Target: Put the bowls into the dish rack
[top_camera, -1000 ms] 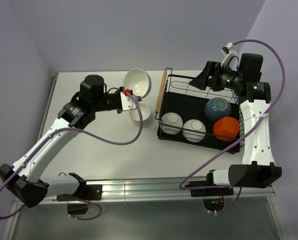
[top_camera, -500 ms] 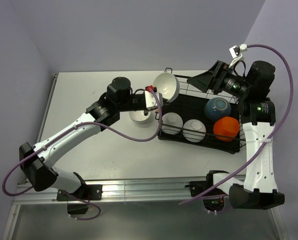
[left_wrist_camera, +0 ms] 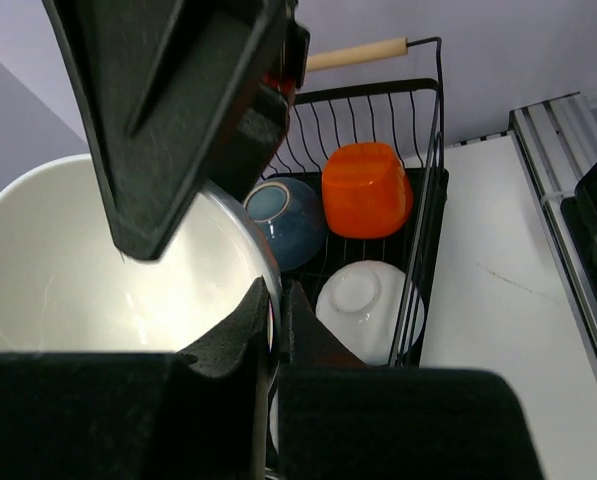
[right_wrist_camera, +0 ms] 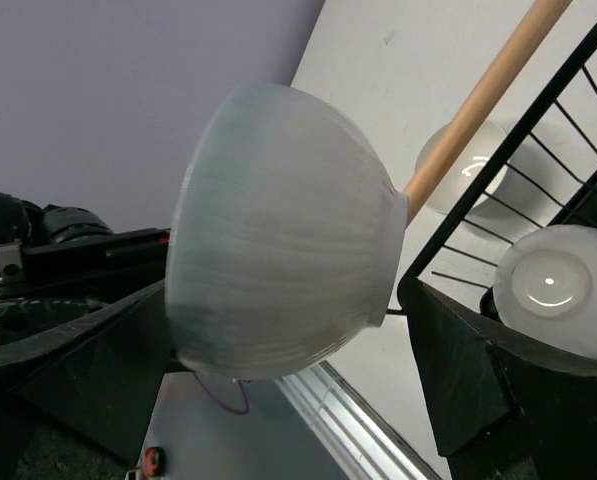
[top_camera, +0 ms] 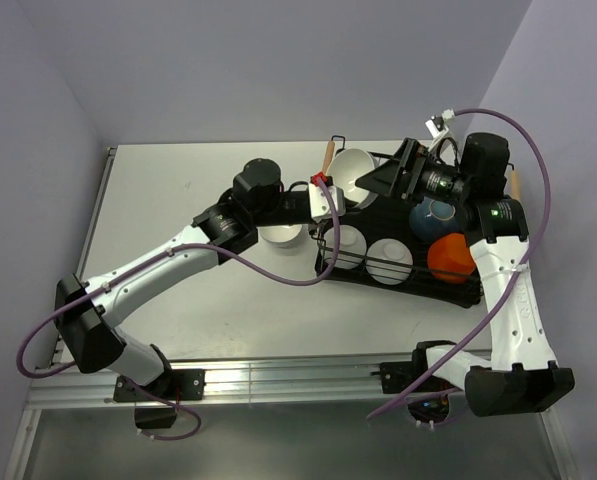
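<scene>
Left tool [top_camera: 333, 192] pinching rim of held bowl [top_camera: 355, 170], white, tilted, above rack [top_camera: 408, 283] far-left corner. Right tool [top_camera: 380, 181] spread, fingers [right_wrist_camera: 468, 380] either side of held bowl; contact unclear. In rack: racked white bowls [top_camera: 345, 243], blue bowl [top_camera: 436, 215], orange bowl [top_camera: 451, 256]. Loose white bowl [top_camera: 281, 233] on table [top_camera: 178, 200] just beside rack.

Plain lavender walls [top_camera: 228, 70] meet in a corner behind a pale grey counter [top_camera: 178, 190] — matte, evenly lit — with an aluminium rail [top_camera: 278, 372] along its near edge.
</scene>
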`<action>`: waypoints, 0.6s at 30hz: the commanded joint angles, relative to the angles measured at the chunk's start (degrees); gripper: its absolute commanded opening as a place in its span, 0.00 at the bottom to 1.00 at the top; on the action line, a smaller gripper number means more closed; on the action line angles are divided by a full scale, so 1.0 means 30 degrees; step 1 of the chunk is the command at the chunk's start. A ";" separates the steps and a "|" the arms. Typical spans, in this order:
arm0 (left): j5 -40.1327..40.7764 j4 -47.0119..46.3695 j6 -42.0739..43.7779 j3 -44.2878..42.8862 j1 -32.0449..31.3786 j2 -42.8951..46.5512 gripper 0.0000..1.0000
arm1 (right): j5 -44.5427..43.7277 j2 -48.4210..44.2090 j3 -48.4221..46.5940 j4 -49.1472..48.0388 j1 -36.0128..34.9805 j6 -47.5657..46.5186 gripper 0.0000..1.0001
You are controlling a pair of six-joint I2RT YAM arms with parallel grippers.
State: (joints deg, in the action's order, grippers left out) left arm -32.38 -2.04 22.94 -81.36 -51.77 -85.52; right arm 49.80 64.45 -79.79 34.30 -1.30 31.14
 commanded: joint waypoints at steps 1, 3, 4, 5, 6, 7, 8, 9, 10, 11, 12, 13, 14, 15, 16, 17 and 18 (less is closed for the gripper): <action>0.0188 -0.2920 -0.0234 -0.1356 -0.0321 0.0088 0.00 | 0.0623 0.0080 0.0577 -0.0125 -0.0123 -0.0009 1.00; 0.0276 -0.3039 -0.0409 -0.1501 -0.0380 0.0000 0.00 | 0.1005 0.0110 0.0959 -0.0331 -0.0123 0.0460 1.00; 0.0276 -0.3068 -0.0410 -0.1560 -0.0381 -0.0088 0.00 | 0.1065 0.0110 0.1019 -0.0360 -0.0123 0.0490 1.00; 0.0305 -0.3069 -0.0439 -0.1619 -0.0410 -0.0147 0.00 | 0.1066 0.0110 0.1078 -0.0274 -0.0123 0.0491 1.00; 0.0276 -0.3040 -0.0468 -0.1706 -0.0439 -0.0176 0.00 | 0.1066 0.0139 0.1079 -0.0273 -0.0123 0.0491 1.00; 0.0189 -0.3010 -0.0498 -0.1707 -0.0468 -0.0206 0.00 | 0.1269 0.0110 0.1079 -0.0302 -0.0123 0.0491 1.00; 0.0159 -0.3010 -0.0527 -0.1707 -0.0498 -0.0235 0.00 | 0.1387 0.0081 0.1108 -0.0360 -0.0123 0.0520 1.00; 0.0130 -0.3039 -0.0527 -0.1649 -0.0498 -0.0235 0.00 | 0.1475 -0.0006 0.1195 -0.0593 -0.0123 0.0549 0.99; 0.0101 -0.3068 -0.0556 -0.1591 -0.0527 -0.0206 0.00 | 0.1563 -0.0065 0.1254 -0.0769 -0.0094 0.0607 0.98; 0.0100 -0.3156 -0.0614 -0.1503 -0.0527 -0.0206 0.00 | 0.1709 -0.0095 0.1312 -0.0945 -0.0094 0.0637 0.98; 0.0071 -0.3244 -0.0702 -0.1386 -0.0556 -0.0177 0.00 | 0.1739 -0.0182 0.1371 -0.1150 -0.0065 0.0608 0.96; 0.0042 -0.3245 -0.0703 -0.1327 -0.0585 -0.0090 0.00 | 0.1914 -0.0183 0.1401 -0.1181 -0.0007 0.0579 0.95; 0.0042 -0.3245 -0.0703 -0.1268 -0.0586 -0.0060 0.00 | 0.2002 -0.0183 0.1401 -0.1181 0.0052 0.0463 0.94; 0.0042 -0.3245 -0.0732 -0.1268 -0.0586 -0.0059 0.00 | 0.2003 -0.0125 0.1314 -0.1094 0.0082 0.0403 0.91; 0.0042 -0.3245 -0.0732 -0.1239 -0.0586 0.0028 0.00 | 0.2061 -0.0124 0.1284 -0.1064 0.0256 0.0345 0.90; -0.0016 -0.3245 -0.0732 -0.1210 -0.0586 0.0058 0.00 | 0.2468 -0.0153 0.1313 -0.1180 0.0287 0.0373 0.88; -0.0075 -0.3187 -0.0703 -0.1209 -0.0586 0.0087 0.00 | 0.2675 -0.0154 0.1284 -0.1210 0.0316 0.0432 0.86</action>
State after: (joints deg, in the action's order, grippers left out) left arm -31.68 -3.86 20.82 -82.32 -53.08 -87.09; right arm 54.76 64.84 -75.68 33.06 -0.97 32.47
